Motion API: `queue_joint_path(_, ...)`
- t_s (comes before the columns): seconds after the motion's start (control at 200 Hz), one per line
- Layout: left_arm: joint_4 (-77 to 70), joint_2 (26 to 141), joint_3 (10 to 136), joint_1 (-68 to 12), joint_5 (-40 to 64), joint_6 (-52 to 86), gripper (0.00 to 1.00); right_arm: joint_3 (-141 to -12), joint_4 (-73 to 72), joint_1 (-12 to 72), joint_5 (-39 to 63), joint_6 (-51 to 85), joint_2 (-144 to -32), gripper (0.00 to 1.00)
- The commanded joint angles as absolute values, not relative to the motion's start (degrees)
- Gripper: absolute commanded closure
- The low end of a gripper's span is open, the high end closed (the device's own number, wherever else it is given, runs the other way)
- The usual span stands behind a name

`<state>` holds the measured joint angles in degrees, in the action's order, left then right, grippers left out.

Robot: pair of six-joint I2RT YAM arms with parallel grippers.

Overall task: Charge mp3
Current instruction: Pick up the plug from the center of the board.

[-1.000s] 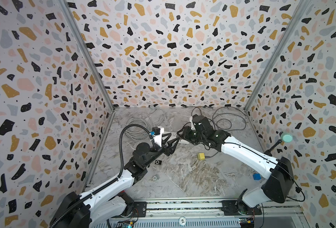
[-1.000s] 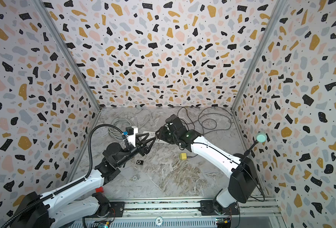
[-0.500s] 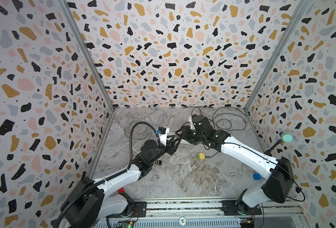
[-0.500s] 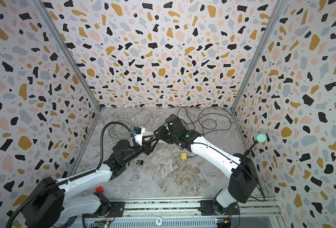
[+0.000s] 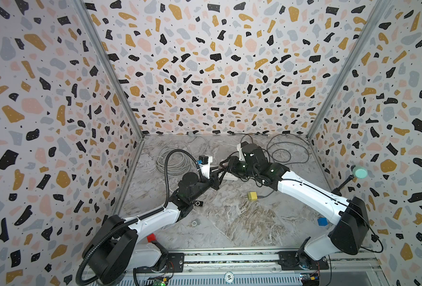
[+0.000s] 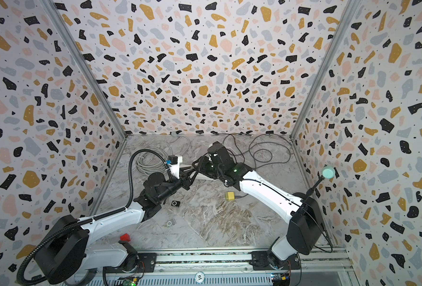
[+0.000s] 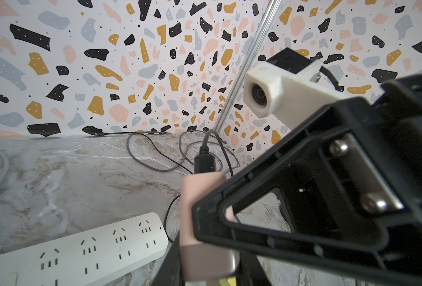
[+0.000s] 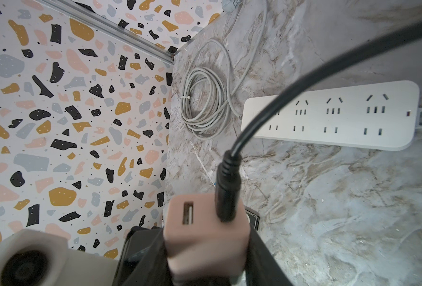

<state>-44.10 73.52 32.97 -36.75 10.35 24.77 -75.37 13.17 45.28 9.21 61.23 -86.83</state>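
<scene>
A pink USB charger (image 8: pixel 205 235) hangs above the table with a black cable plug (image 8: pixel 227 195) in one of its ports. My right gripper (image 8: pixel 205 262) is shut on its sides. In the left wrist view the charger (image 7: pixel 205 193) also sits between my left gripper's (image 7: pixel 207 268) black fingers, which lie against both its sides. In both top views the two grippers meet over the white power strip (image 5: pixel 231 176) (image 6: pixel 205 177). A small black mp3 (image 5: pixel 198 203) (image 6: pixel 175 203) lies on the table beside the left arm. A silver player (image 5: pixel 195 222) lies nearer the front.
The power strip (image 8: pixel 341 118) (image 7: pixel 81 247) lies flat with free sockets. A coiled grey cable (image 5: pixel 172 161) is at the back left and loose black cable loops (image 5: pixel 286 153) at the back right. A yellow charger (image 5: pixel 252 196), a blue cube (image 5: pixel 322 221) and a red cube (image 5: pixel 151 238) sit around.
My left arm has reached forward to the right gripper, and its jaws have narrowed around the pink charger. The right arm has stayed still with the charger.
</scene>
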Motion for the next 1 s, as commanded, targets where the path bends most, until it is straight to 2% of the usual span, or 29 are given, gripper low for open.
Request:
queue_joint_path(0.0, -49.12, 73.95, 35.03, -37.62, 12.03, 20.94, 0.84, -75.72, 12.69, 46.93, 14.48, 62.36, -85.34, 0.77)
queue_joint_path(0.08, -49.96, 73.98, 34.94, -37.57, 12.7, 20.58, 0.87, -75.6, 12.61, 46.93, 15.65, 62.07, -85.16, 0.75)
queue_joint_path(0.145, -51.0, 73.75, 34.51, -37.62, 13.87, 20.28, 0.89, -75.73, 12.52, 46.93, 16.67, 61.06, -84.91, 0.69)
queue_joint_path(0.205, -51.15, 73.14, 34.24, -37.62, 14.72, 19.75, 0.92, -75.93, 12.67, 46.7, 18.06, 59.37, -84.6, 0.58)
queue_joint_path(0.33, -49.7, 70.71, 33.61, -37.4, 17.15, 16.6, 0.97, -76.37, 13.54, 43.48, 24.01, 52.66, -83.27, 0.29)
queue_joint_path(0.39, -47.52, 69.31, 33.96, -36.86, 19.36, 14.7, 0.99, -76.16, 14.28, 40.04, 29.44, 47.3, -81.84, 0.2)
queue_joint_path(0.526, -40.05, 67.22, 35.75, -35.26, 25.35, 11.04, 1.0, -76.72, 19.92, 31.96, 39.19, 35.11, -78.72, 0.12)
queue_joint_path(0.661, -32.83, 65.35, 37.38, -34.35, 27.43, 6.3, 1.0, -76.99, 22.37, 27.09, 44.85, 25.41, -75.83, 0.1)
queue_joint_path(0.781, -30.8, 64.34, 37.63, -32.22, 29.91, 4.88, 1.0, -75.55, 19.46, 27.13, 44.15, 14.45, -73.65, 0.12)
queue_joint_path(0.911, -25.6, 63.94, 39.56, -30.76, 33.6, 1.43, 1.0, -72.05, 14.07, 27.08, 42.41, -3.77, -70.07, 0.14)
queue_joint_path(0.991, -21.34, 64.07, 41.27, -30.67, 35.78, -1.28, 1.0, -69.81, 12.39, 26.74, 41.93, -17.28, -68.18, 0.09)
